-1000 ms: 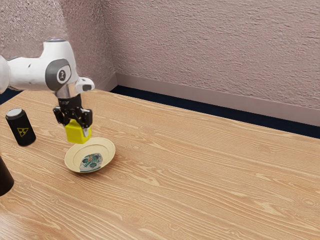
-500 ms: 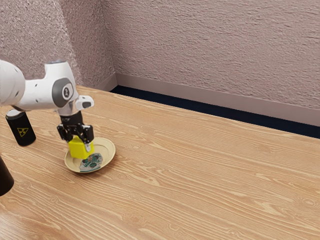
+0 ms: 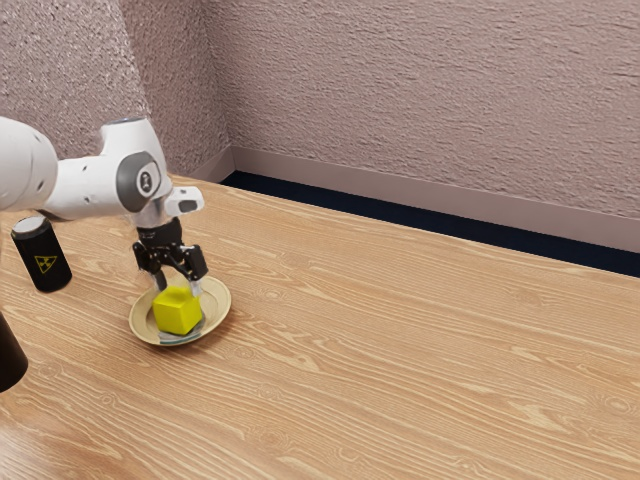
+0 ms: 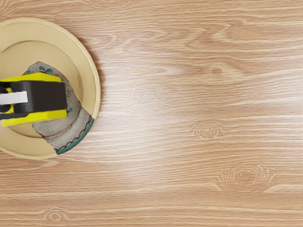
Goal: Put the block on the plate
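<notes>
Your pincer (image 3: 179, 287) stands parted just above the block (image 3: 177, 314), which rests on the plate (image 3: 221, 303), so retreat straight up.

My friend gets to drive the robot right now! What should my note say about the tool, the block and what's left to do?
Tool: open, fingers apart, down by the top of the block.
Block: yellow, sitting on the plate.
Done: the block is on the plate and let go.
Left: probably just lift the tool straight up, gently, so it doesn't bump the block.
Leave alone: the black can, toward the exterior view's left.
</notes>
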`<state>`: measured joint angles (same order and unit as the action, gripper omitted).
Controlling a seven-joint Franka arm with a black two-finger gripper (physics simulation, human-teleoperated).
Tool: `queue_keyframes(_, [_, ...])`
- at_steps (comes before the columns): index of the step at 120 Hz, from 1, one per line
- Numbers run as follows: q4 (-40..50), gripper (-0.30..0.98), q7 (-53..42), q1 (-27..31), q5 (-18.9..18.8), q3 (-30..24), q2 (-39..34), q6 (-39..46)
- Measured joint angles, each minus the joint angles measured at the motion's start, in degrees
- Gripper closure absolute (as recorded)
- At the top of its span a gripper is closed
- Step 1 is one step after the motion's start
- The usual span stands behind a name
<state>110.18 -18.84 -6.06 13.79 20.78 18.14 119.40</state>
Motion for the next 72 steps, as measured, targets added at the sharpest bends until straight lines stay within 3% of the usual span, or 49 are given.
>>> queue_keyframes(24, [-4.4, 0.02, 0.5, -0.9, -2.4, -8.0, -4.8, -4.0])
queue_keyframes(53, [-24.5, 0.01, 5.1, -3.6, -9.5, -18.8, -10.9, -23.3])
queue_keyframes(72, [-25.0, 0.00, 8.0, -1.6, -11.5, -20.4, -12.7, -32.0])
